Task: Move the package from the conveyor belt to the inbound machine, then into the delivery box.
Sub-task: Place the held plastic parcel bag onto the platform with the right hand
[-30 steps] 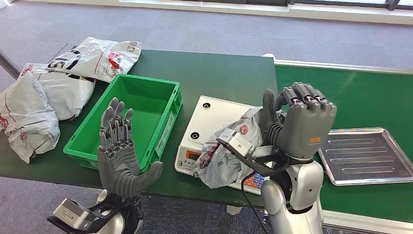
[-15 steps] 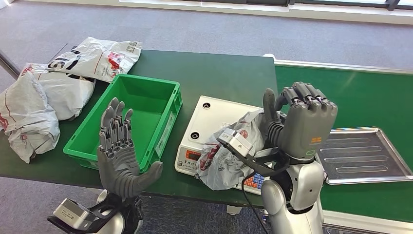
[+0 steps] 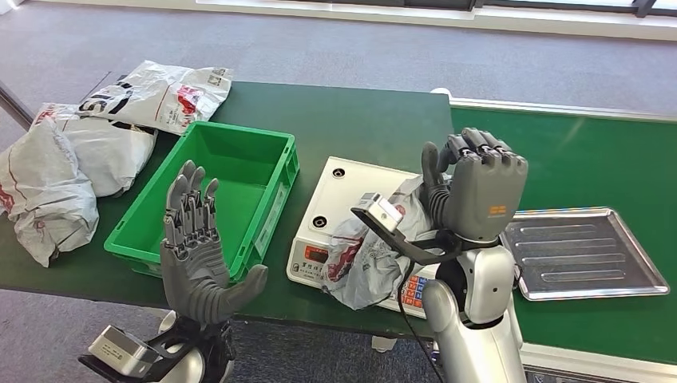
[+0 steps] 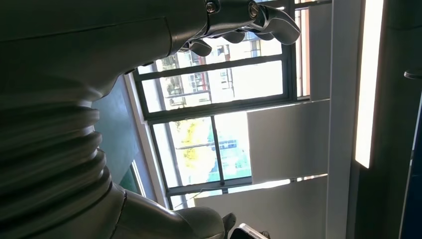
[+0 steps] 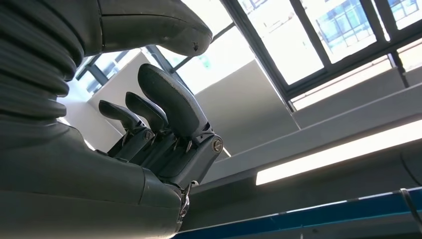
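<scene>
The green table (image 3: 359, 120) has bare surface beyond the white inbound machine (image 3: 351, 199), and its near edge runs just under the machine's display. To the right the conveyor belt (image 3: 591, 159) lies open around a metal tray (image 3: 583, 255). The green delivery box (image 3: 215, 191) stands just left of the machine, its inside bare, with grey mail bags (image 3: 72, 159) heaped past its far left side.

The package (image 3: 371, 255), a crumpled grey bag with red print, lies on the near right part of the machine, drooping over its front edge. It sits directly below and in front of the right hand's fingers (image 3: 479, 148), just beside the thumb; whether it touches them cannot be told.

The right hand (image 3: 475, 191) is raised upright above the machine's right edge, back toward the camera, fingers curled in at the tips with nothing between them. The left hand (image 3: 195, 247) stands upright at the box's near corner, palm turned to the right, its fingers spread apart and straight, holding nothing, well apart from the package.
</scene>
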